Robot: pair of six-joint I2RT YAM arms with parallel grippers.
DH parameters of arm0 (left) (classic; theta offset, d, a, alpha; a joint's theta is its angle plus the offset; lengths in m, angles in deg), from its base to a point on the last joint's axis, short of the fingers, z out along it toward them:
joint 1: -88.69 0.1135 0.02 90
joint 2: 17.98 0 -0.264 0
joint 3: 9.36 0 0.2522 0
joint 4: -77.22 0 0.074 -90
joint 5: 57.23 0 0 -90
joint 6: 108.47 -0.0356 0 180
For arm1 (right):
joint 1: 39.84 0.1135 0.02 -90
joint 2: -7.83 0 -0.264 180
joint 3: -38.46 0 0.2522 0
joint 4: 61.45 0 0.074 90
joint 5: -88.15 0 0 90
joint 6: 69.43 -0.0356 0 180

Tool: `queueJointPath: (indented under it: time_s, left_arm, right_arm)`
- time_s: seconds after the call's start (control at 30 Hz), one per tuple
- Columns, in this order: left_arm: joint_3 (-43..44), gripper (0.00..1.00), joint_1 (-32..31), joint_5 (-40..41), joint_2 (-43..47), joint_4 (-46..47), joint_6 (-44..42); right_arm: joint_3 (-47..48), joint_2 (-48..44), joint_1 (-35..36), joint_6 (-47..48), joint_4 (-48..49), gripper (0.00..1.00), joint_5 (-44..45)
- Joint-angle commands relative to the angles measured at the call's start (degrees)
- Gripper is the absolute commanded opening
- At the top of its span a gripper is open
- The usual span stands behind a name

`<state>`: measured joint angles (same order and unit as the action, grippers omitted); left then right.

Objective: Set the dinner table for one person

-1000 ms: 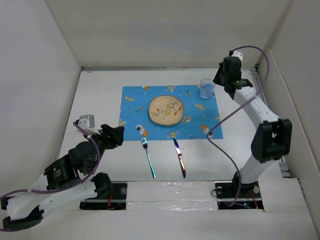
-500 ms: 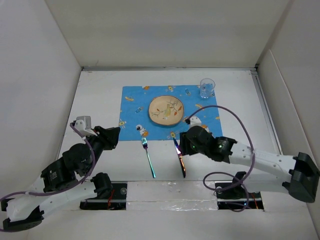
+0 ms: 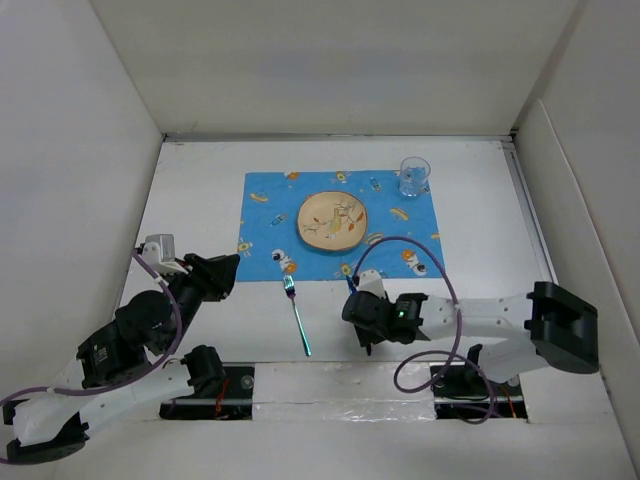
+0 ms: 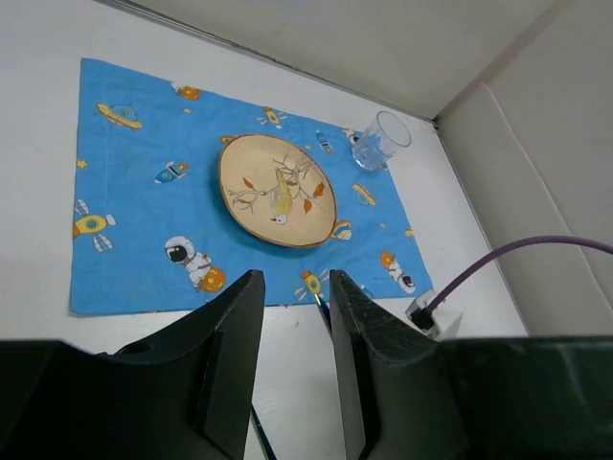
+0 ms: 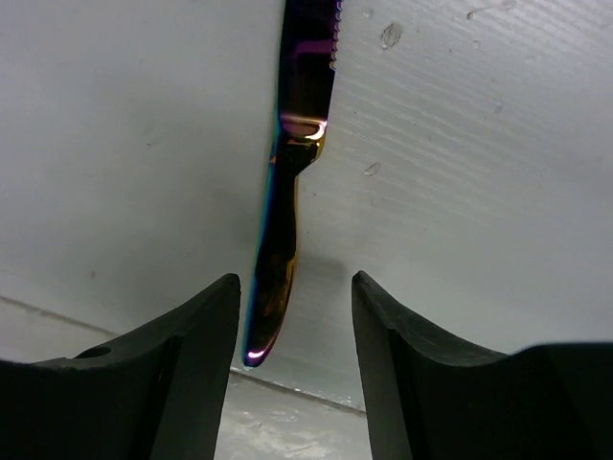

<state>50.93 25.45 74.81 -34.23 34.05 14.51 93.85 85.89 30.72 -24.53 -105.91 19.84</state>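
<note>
On the white dinner table lies a blue cartoon placemat carrying a tan plate and a clear glass. In front of the mat lie an iridescent fork and a knife. My right gripper hangs low over the knife's handle, open, one finger on each side and neither touching it. From above only the blade tip and the handle's end show past that gripper. Left of the fork, my left gripper is open and empty; its wrist view looks over the plate and glass.
White walls close in the table on the left, back and right. A purple cable loops up from the right wrist over the mat's near right corner. The arm bases sit along the near edge, close behind the knife's handle end.
My right arm has swung from beside the glass at the back right down to the knife at the front, and its jaws have opened. The left arm has barely moved.
</note>
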Motion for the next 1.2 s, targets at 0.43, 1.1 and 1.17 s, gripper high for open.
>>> queueJointPath:
  time_s: [0.43,1.1,1.17]
  left_arm:
    - [0.06,0.31,0.14,-0.03,0.17,1.9,-0.63]
    - [0.06,0.31,0.14,0.41,0.34,1.72,-0.63]
    - [0.15,0.31,0.14,0.41,0.34,1.72,-0.54]
  right_arm:
    - [2.58,12.02,0.54,-2.09,6.44,0.45,2.3]
    - [4.95,7.29,6.78,-11.75,-4.18,0.0,6.87]
    - [6.0,2.99,7.39,-12.03,-6.21,0.0,8.01]
